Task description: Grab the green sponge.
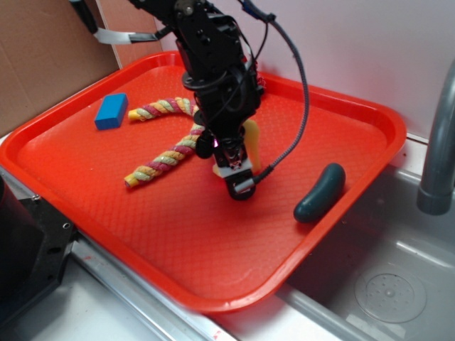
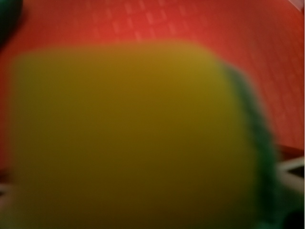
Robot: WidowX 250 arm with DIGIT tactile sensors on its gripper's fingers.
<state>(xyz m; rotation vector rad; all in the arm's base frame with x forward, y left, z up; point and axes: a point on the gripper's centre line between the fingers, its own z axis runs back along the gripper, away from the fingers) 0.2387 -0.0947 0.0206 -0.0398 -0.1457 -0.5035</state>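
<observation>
The green sponge is pale yellow foam standing on edge in the middle of the red tray. My gripper points down over it, and yellow foam shows on both sides of the fingers. In the wrist view the sponge fills almost the whole frame, blurred and very close, with its dark green scouring layer along the right side. The fingers are mostly hidden behind the foam, and the jaws appear closed on the sponge.
A dark green sausage-shaped object lies at the tray's right side. A twisted coloured rope and a small blue block lie to the left. A grey faucet pipe and sink basin are at the right.
</observation>
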